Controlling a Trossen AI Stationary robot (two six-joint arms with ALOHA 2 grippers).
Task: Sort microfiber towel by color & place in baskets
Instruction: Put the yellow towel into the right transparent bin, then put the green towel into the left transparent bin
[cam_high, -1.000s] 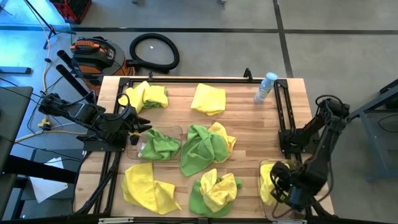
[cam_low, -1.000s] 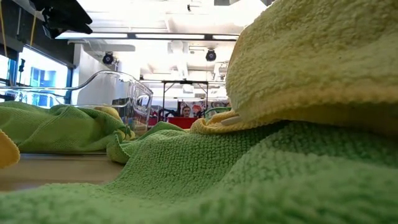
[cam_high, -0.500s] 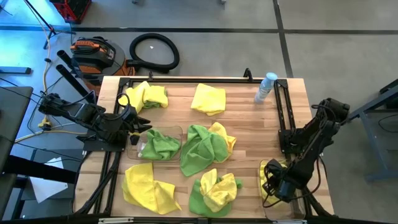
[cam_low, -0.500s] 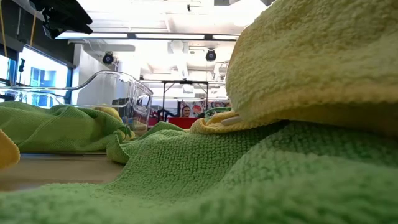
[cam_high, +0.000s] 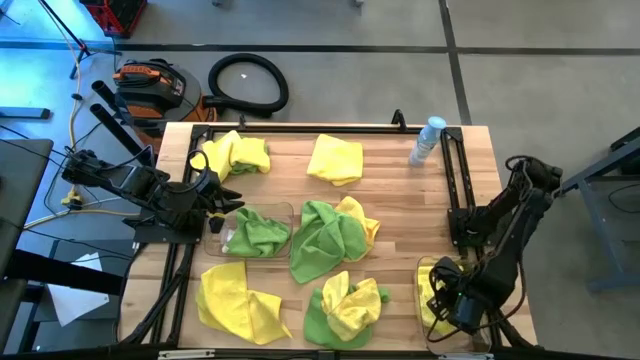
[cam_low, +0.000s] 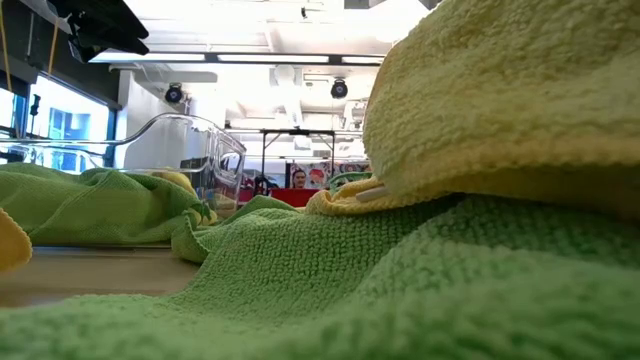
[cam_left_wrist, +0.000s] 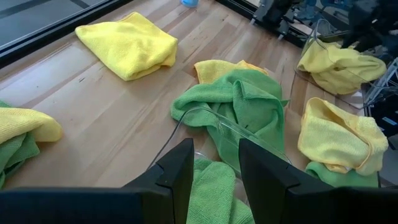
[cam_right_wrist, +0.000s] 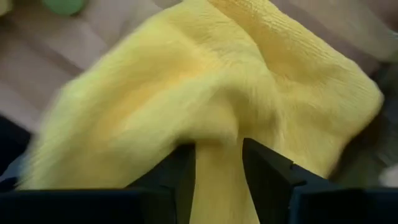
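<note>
Change since earlier: right gripper (cam_high: 447, 303) has dipped a little over the right-hand clear basket (cam_high: 424, 268) at the table's front right corner and begun to open; the left arm, the cloths and the bottle have not moved.
Right gripper: low over the yellow towel in the right basket (cam_high: 432, 305). In the right wrist view its two dark fingers (cam_right_wrist: 180, 177) stand a little apart, with a ridge of that yellow cloth (cam_right_wrist: 211, 106) lying between them and touching both. Whether the cloth is pinched or only resting there cannot be told.
Left gripper: (cam_high: 216, 198) waits at the table's left edge, beside the left clear basket (cam_high: 288, 208). In the left wrist view its fingers (cam_left_wrist: 177, 180) are apart with nothing between them.
Left basket: holds a green towel (cam_high: 255, 232); its clear rim shows in the left wrist view (cam_left_wrist: 249, 134).
Towels on the table: a yellow towel at the far side (cam_high: 335, 158); a yellow-and-green pair at the far left (cam_high: 236, 154); a green-over-yellow heap in the middle (cam_high: 330, 235), just beside the left basket; a yellow towel at the front left (cam_high: 238, 300); a yellow-on-green bundle at the front centre (cam_high: 345, 305).
Low view: filled by green terry cloth (cam_low: 330, 290) with yellow cloth (cam_low: 500, 90) lying on it; the left gripper shows at the top left.
Other: a clear water bottle (cam_high: 427, 140) lies at the far right corner of the wooden table (cam_high: 400, 200).
</note>
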